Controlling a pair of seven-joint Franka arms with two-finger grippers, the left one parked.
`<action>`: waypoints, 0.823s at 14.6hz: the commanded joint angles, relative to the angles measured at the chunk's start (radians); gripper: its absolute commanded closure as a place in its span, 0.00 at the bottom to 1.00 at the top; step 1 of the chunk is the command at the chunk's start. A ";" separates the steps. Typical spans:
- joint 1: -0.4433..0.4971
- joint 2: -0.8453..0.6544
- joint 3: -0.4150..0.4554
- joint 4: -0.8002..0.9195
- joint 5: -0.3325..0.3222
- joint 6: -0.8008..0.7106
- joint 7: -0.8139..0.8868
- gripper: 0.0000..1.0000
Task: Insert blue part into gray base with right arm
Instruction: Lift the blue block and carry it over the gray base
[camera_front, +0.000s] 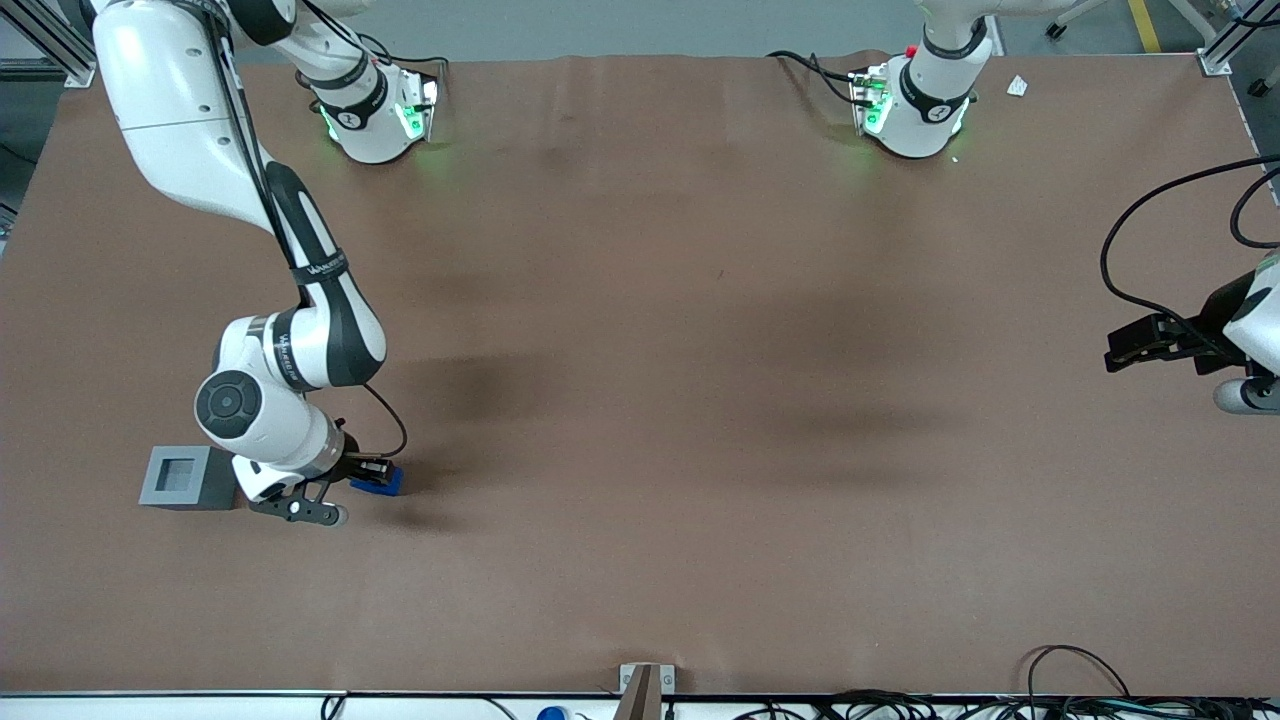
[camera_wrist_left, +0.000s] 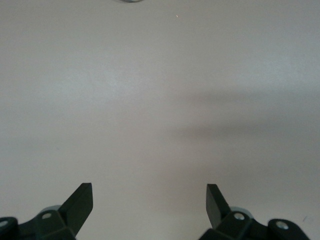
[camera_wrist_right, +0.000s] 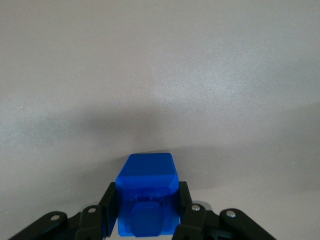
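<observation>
The blue part (camera_front: 379, 482) is a small bright blue block near the front of the table, toward the working arm's end. In the right wrist view the blue part (camera_wrist_right: 147, 197) sits between the two black fingers (camera_wrist_right: 106, 207), which press on both its sides. My right gripper (camera_front: 368, 473) is shut on it, low over the table. The gray base (camera_front: 186, 478), a light gray block with a darker square socket on top, stands on the table beside the gripper's wrist, farther toward the working arm's end. The right arm (camera_front: 300, 340) reaches down from its green-lit pedestal.
The brown table mat (camera_front: 700, 400) spreads wide toward the parked arm's end. A small bracket (camera_front: 645, 685) stands at the front edge of the table. Cables (camera_front: 1080, 680) lie along the front edge.
</observation>
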 joint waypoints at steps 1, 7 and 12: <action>-0.013 0.008 0.010 0.051 0.009 -0.059 -0.007 0.99; -0.167 -0.054 0.005 0.135 -0.011 -0.274 -0.317 0.99; -0.297 -0.105 0.003 0.163 -0.038 -0.366 -0.475 1.00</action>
